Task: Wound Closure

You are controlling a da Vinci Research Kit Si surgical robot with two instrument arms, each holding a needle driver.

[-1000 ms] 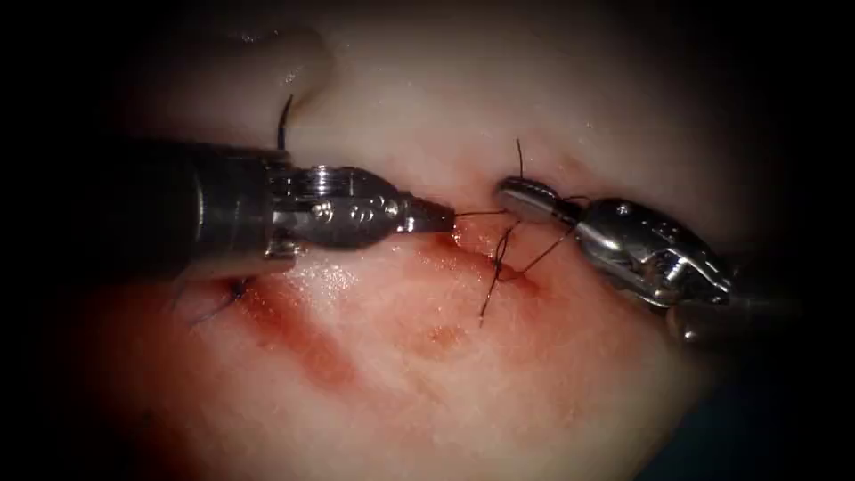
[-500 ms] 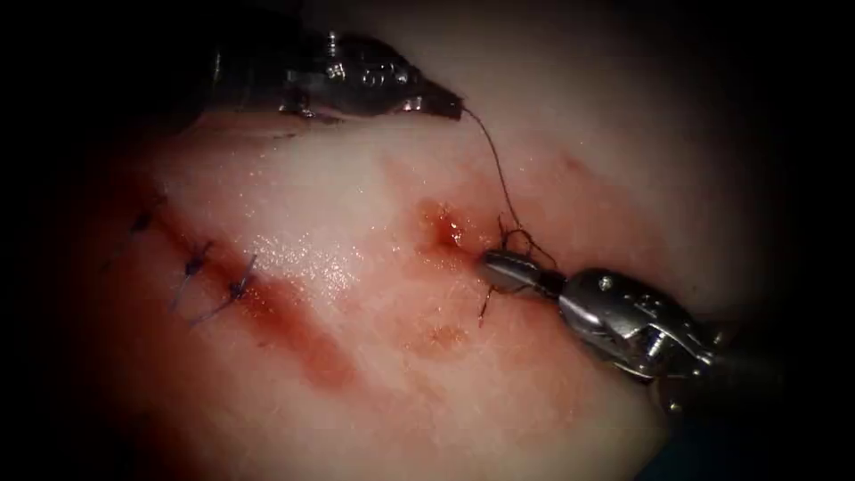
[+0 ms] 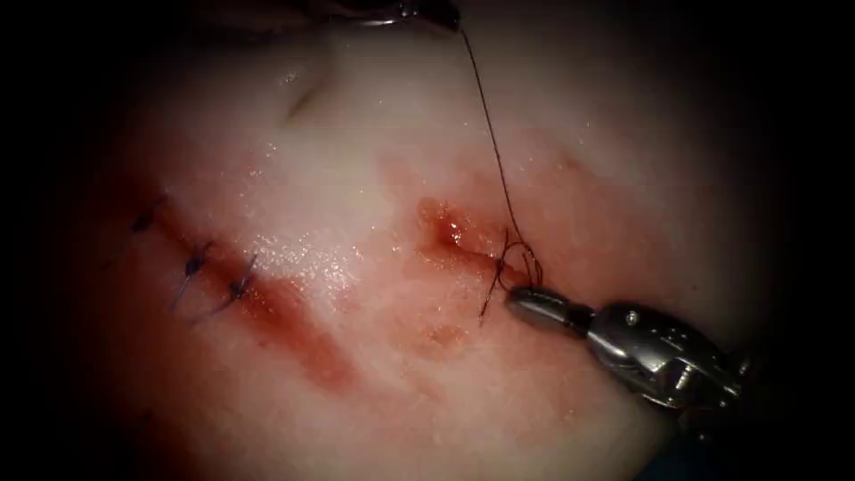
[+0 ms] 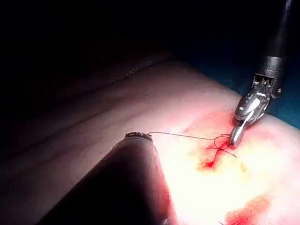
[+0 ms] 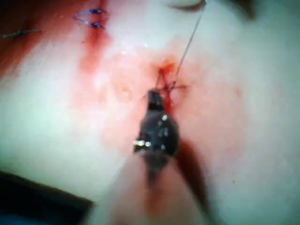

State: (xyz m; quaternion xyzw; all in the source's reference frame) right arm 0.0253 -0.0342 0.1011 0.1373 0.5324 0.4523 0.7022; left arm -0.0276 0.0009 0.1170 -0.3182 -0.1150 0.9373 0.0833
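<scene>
On the tissue (image 3: pixel 374 374) the cut (image 3: pixel 450 233) is a red, wet line. My left tool (image 3: pixel 436 12) is at the far edge, above the cut, jaws shut on the dark thread (image 3: pixel 492 142). That thread runs straight down to a small loop (image 3: pixel 517 263) at the cut's right end. My right tool (image 3: pixel 524 303) comes in from the lower right, jaws shut on the thread just below the loop. The left wrist view has the left tool (image 4: pixel 138 136), the thread (image 4: pixel 187 137) and the right tool (image 4: pixel 236 136). In the right wrist view the right tool (image 5: pixel 153 96) meets the loop (image 5: pixel 168 86).
Three tied dark-blue stitches (image 3: pixel 191 265) close a separate cut to the left, with red fluid (image 3: pixel 303 338) smeared below them. A short thread tail (image 3: pixel 487 298) lies just left of the right tool's tip. The blue stitches (image 5: pixel 91 16) also appear in the right wrist view.
The left tool went from beside the cut up to the far edge, drawing the thread out long and straight. The right tool moved down and right, and the loop at the cut drew smaller.
</scene>
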